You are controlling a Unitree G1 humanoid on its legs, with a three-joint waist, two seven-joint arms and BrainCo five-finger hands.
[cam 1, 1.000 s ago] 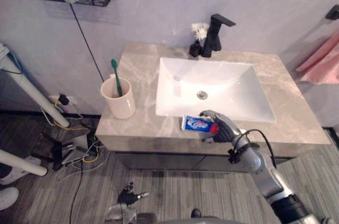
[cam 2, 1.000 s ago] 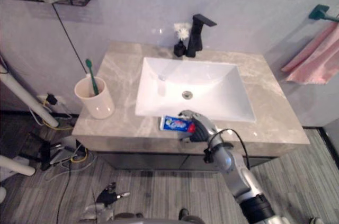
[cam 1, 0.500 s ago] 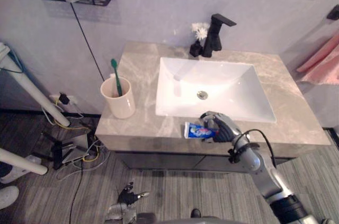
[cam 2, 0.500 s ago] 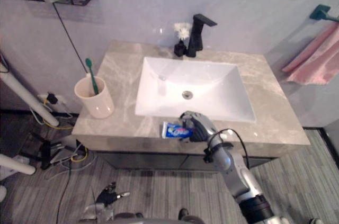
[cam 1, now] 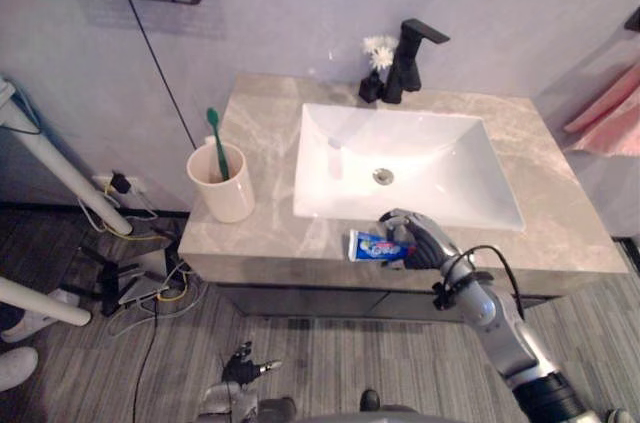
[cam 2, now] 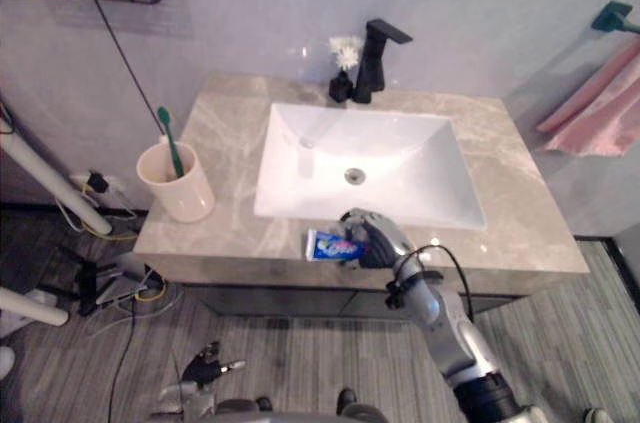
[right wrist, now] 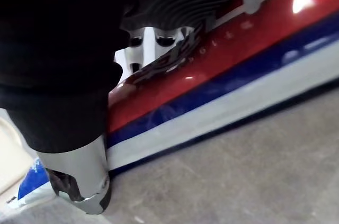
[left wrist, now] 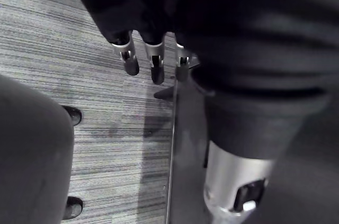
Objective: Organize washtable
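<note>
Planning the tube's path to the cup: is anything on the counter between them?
Nothing visible. The right hand has its fingers curled round the toothpaste tube at the counter's front edge; bare counter runs left to the cup, which holds a toothbrush.

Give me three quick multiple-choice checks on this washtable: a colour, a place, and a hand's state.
1. What colour is the toothbrush in the cup?
A) green B) red C) yellow

2. Where is the toothpaste tube?
A) in the cup B) at the counter's front strip, in front of the sink C) in the sink

3. What state is the right hand in?
A) open, fingers straight B) shut on the toothpaste tube C) shut, holding nothing

Answers:
1 A: a green handle sticks up out of the cup.
2 B: the tube sits crosswise at the front edge, outside the basin.
3 B: the right wrist view shows fingers over the tube and the thumb under it.
</note>
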